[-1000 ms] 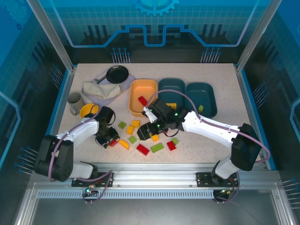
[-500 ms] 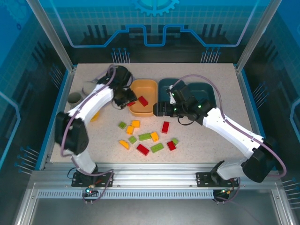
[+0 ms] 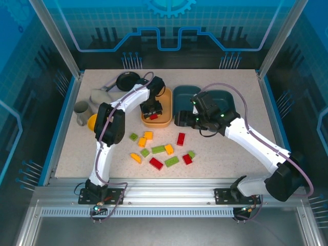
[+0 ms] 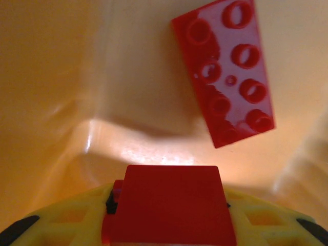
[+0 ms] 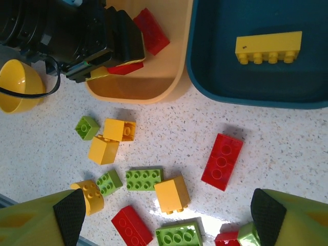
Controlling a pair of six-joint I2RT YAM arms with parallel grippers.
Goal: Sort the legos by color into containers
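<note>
The legos, small plastic building bricks in red, yellow-orange and light green, mostly lie loose on the speckled table just in front of the shallow orange-yellow plastic tray. You have the left gripper down inside that tray, its jaws clamped on a smooth-faced red brick. You cannot tell whether that brick touches the tray floor. Deeper in the tray, apart from the held one, a studded red two-by-four brick lies flat on the floor.

Your right gripper hovers behind the loose bricks, just to the right of the tray, with its jaws spread wide and nothing between them. In front of it an oblong red brick lies alone on the table, to the right of the green and yellow-orange ones.

Just beside the orange-yellow tray, on its right, sits a dark teal plastic tray holding a long yellow brick. A second dark teal tray lies further right, partly under the right arm. A small round yellow bowl stands to the left of the orange-yellow tray.
</note>
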